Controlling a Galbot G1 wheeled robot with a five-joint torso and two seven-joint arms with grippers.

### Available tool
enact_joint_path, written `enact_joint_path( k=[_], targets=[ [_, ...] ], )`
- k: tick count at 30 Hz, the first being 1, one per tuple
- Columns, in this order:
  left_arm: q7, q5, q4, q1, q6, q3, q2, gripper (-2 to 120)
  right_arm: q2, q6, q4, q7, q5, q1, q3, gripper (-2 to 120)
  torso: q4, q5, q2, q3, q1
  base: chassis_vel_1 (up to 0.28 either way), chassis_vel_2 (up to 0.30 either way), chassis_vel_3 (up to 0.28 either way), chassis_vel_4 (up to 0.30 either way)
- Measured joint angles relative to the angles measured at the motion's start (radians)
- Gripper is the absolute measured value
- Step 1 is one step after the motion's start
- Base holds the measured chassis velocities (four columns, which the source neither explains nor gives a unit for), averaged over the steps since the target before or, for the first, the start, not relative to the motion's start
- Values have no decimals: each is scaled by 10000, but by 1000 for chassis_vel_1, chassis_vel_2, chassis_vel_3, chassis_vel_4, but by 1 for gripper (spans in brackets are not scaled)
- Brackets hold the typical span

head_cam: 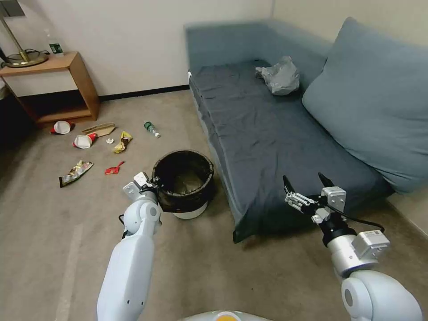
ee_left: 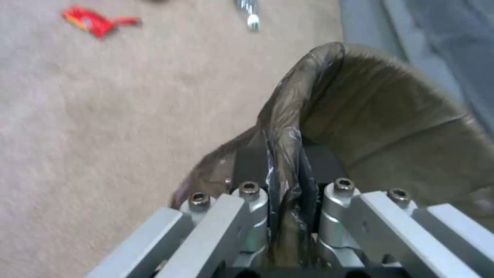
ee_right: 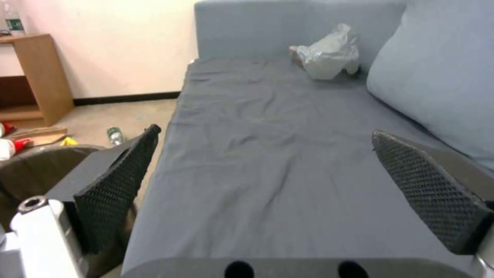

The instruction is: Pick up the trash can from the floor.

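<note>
White trash can on floor, left gripper fingers clamped on its rim, right gripper fingers apart.

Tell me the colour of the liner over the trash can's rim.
Dark brown-black, over a white trash can; the liner shows best in the left wrist view.
</note>
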Motion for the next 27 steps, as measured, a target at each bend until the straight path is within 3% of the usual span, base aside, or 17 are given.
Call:
enact_joint_path(
  k=[2, 3, 5, 6, 8, 9, 14, 20, 27],
  targets=[
    [6, -21, -991, 366, 119, -139, 184, 7, -21, 0, 48, 5, 32, -20, 34, 100, 0, 2, 1, 0, 0, 0, 0, 0, 0],
    [6, -21, -991, 366, 119, -139, 184, 7, -21, 0, 48, 5, 32, -20, 34, 100, 0, 2, 1, 0, 0, 0, 0, 0, 0],
    [2, -163, -2171, 759, 309, -335, 350, 7, -29, 0, 132, 10, 65, -46, 56, 100, 1, 2, 1, -1, 1, 0, 0, 0, 0],
    [2, -163, -2171, 759, 309, -335, 350, 7, -29, 0, 132, 10, 65, -46, 56, 100, 1, 2, 1, -1, 1, 0, 0, 0, 0],
    [-6, -474, -3250, 1128, 501, -556, 509, 7, -38, 0, 207, 17, 92, -70, 72, 100, 0, 2, 1, -2, 0, 0, 0, 0, 0],
    [-6, -474, -3250, 1128, 501, -556, 509, 7, -38, 0, 207, 17, 92, -70, 72, 100, 0, 2, 1, -2, 0, 0, 0, 0, 0],
    [-106, -967, -4843, 1798, 755, -851, 638, 7, -33, 31, 321, 25, 112, -153, 71, 100, -1, 1, 2, -2, 0, 0, 0, 0, 0],
    [-183, -1122, -5929, 2155, 860, -909, 606, 7, -16, 95, 413, 27, 113, -289, 44, 100, -2, 3, 2, -2, 0, 0, 0, 0, 0],
    [-238, -1183, -6103, 2208, 862, -959, 541, 7, 15, 241, 463, 48, 113, -474, 50, 100, -2, 2, 2, -2, 0, 0, 0, 0, 0]
  ],
)
